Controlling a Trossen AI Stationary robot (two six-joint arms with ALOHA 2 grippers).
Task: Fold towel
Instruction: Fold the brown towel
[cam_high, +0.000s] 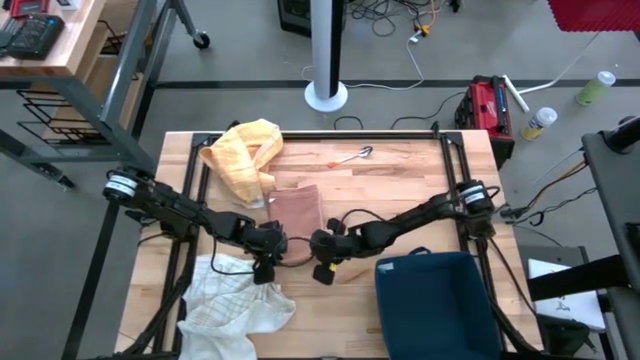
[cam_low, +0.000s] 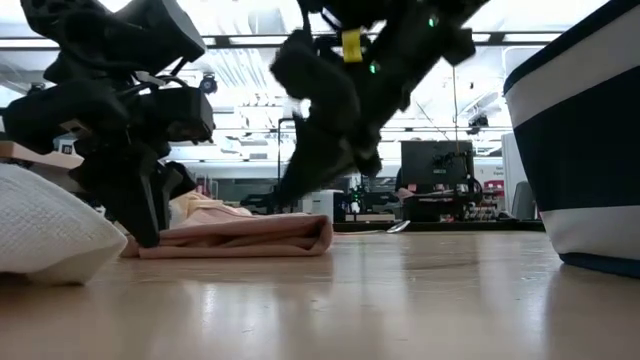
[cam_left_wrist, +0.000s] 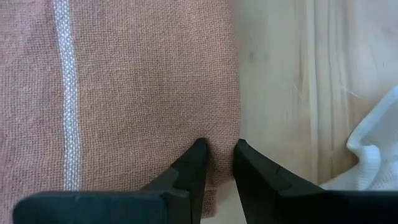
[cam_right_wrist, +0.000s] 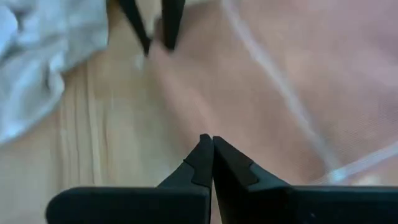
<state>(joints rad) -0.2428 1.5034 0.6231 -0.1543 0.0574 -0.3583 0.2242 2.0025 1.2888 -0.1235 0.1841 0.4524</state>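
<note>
At table centre, between both arms: pink towel (cam_high: 297, 210), lying flat and already doubled over, with a rounded fold edge facing the low camera (cam_low: 300, 235).

Left gripper (cam_left_wrist: 217, 155): fingers narrowly parted, at the near edge of the pink towel. Right gripper (cam_right_wrist: 210, 152): fingers pressed together, holding nothing, hovering just above the cloth near the same edge.

Procedure for the step in hand, judged as lifting the near edge for another fold:
- Confirm both layers sit between the left fingertips before lifting; single-layer grip likely to peel the fold open.
- Raise only enough to clear the table, then carry straight across toward the far edge.
- Keep the white stripe (cam_left_wrist: 65, 93) parallel to the travel line as an alignment check.
- Use the closed right gripper to press the cloth down at the crease line, if needed.
- Avoid snagging the white towel (cam_high: 235, 300) just beside the left gripper.

Count:
- Towels: three — pink, white, yellow towel (cam_high: 245, 155) at the far left.
- Blue bin (cam_high: 435, 300): one.
- Small metal object (cam_high: 355, 155), far side: one.
- Arms: two.
</note>
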